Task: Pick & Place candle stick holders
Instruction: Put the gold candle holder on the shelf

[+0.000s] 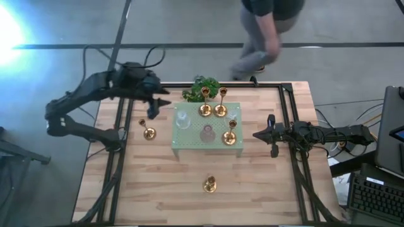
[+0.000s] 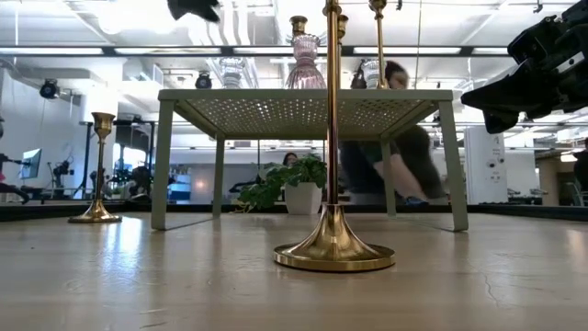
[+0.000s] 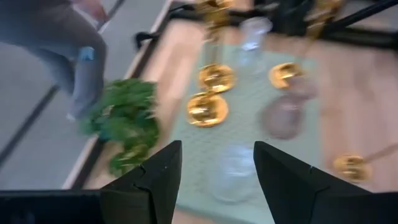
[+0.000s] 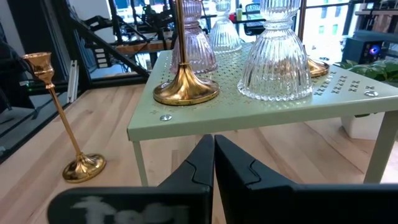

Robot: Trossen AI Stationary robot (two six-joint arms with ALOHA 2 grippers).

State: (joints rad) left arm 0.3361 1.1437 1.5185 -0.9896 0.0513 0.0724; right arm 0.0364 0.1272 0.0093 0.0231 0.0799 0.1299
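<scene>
Wooden table (image 1: 164, 189) first: treat as the pick-up ground, with the pale green stand (image 1: 189, 140) at its middle as the likely drop spot.

Left gripper (image 1: 161, 101) up in the air over the stand's back left corner, fingers (image 3: 166, 168) partly open with nothing between them. Right gripper (image 1: 262, 134) parked just beside the stand's right edge, pressed fully shut on nothing. Leave that one waiting.

Leafy plant (image 1: 201, 88) behind the stand: keep the arm's path clear of the leaves.

On the stand already: 3 gold holders and 3 glass ones, among them a clear glass holder (image 1: 183, 120) near the left edge and a pink glass holder (image 1: 207, 133) toward the front. Off the stand: 2 gold ones, the left gold holder (image 1: 149, 132) just beside the stand on the table, and the front gold holder (image 1: 209, 184) well apart from it.

Probably best to take the left gold holder next. Come down from straight above, close on the thin stem low down, lift upright, and set it on a bare patch away from the glass.
</scene>
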